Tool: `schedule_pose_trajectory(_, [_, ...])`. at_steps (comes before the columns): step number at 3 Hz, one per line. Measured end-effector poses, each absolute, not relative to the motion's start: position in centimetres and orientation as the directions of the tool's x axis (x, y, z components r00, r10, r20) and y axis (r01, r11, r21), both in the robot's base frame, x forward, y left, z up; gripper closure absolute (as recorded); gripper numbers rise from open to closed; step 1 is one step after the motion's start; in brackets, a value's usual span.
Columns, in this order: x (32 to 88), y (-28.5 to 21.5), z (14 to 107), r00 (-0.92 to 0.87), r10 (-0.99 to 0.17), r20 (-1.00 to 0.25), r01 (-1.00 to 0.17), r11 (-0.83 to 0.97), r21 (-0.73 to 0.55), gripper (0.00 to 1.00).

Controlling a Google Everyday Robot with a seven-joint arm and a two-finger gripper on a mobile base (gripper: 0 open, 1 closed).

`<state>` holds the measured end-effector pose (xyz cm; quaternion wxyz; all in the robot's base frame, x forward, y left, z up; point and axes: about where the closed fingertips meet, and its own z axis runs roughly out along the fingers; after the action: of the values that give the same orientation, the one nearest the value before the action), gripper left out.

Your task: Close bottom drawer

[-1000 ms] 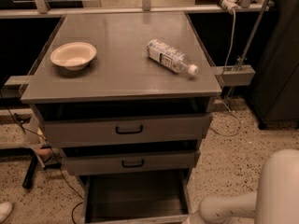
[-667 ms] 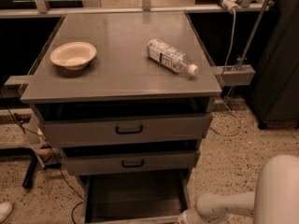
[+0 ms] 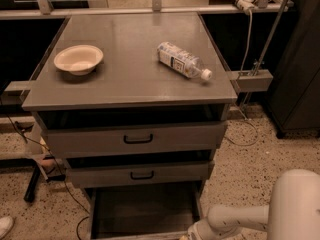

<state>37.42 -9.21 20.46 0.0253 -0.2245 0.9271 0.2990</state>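
The bottom drawer (image 3: 142, 209) stands pulled well out beneath the middle drawer (image 3: 140, 175), its front at the lower edge of the camera view. To shut it well, I judge the push should land square on the front panel and run straight toward the cabinet, so it does not skew. The gripper (image 3: 186, 235) sits low by the drawer's front right corner, on the white arm (image 3: 235, 218) reaching in from the right; whether it is wide or narrow cannot be told

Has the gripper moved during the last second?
Yes. The gripper, at the view's bottom edge, has shifted left, nearer the open bottom drawer and its front right corner, judged against the unmoved middle drawer above.
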Motion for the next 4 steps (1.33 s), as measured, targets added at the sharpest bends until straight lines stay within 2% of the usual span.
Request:
schedule_pose_trajectory(3, [37.41, -9.21, 20.46, -0.898, -0.401, -0.181, -0.432, 0.72, 0.543, 0.15])
schedule_pose_trajectory(4, [37.41, -9.21, 20.45, -0.898, -0.401, -0.181, -0.432, 0.72, 0.543, 0.0])
